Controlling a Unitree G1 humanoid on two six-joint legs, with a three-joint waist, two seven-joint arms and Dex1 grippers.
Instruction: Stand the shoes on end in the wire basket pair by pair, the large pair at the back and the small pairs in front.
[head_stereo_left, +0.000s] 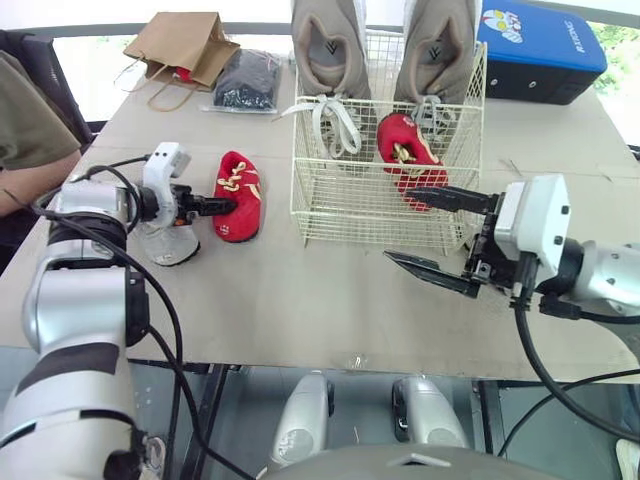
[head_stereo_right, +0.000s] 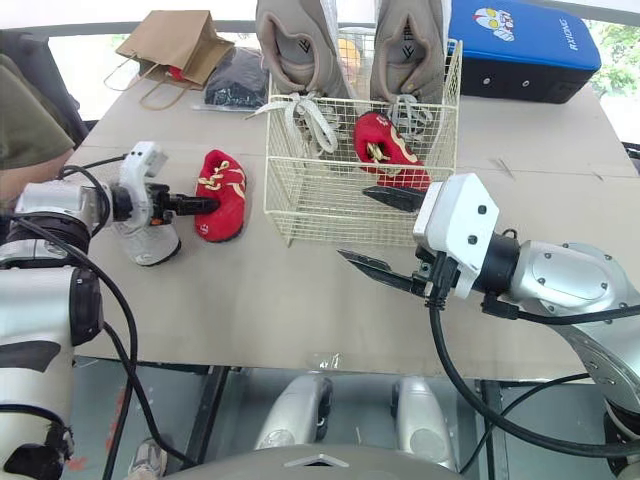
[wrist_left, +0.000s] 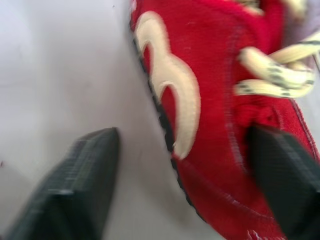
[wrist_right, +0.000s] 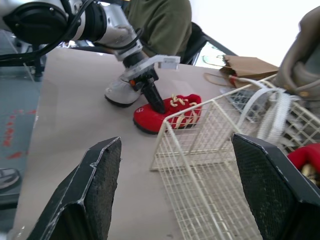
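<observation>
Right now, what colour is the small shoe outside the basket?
Red shoe, cream laces; clearest in left wrist view.

The left arm of silver-grey rounded shells (head_stereo_left: 85, 290) has black bands at the joints, and thin black cables (head_stereo_left: 178, 355) run along it. Its wrist is a small white housing (head_stereo_left: 165, 165) that carries the left claw (head_stereo_left: 222, 205) of two slim black fingers. The right arm of smooth silver metal (head_stereo_right: 565, 275) has a white boxy wrist block (head_stereo_right: 458, 230) and a thick black cable (head_stereo_right: 443, 360). The right claw (head_stereo_right: 352, 222) has long pointed black fingers (wrist_right: 90, 195) with a fine ribbed texture.
</observation>
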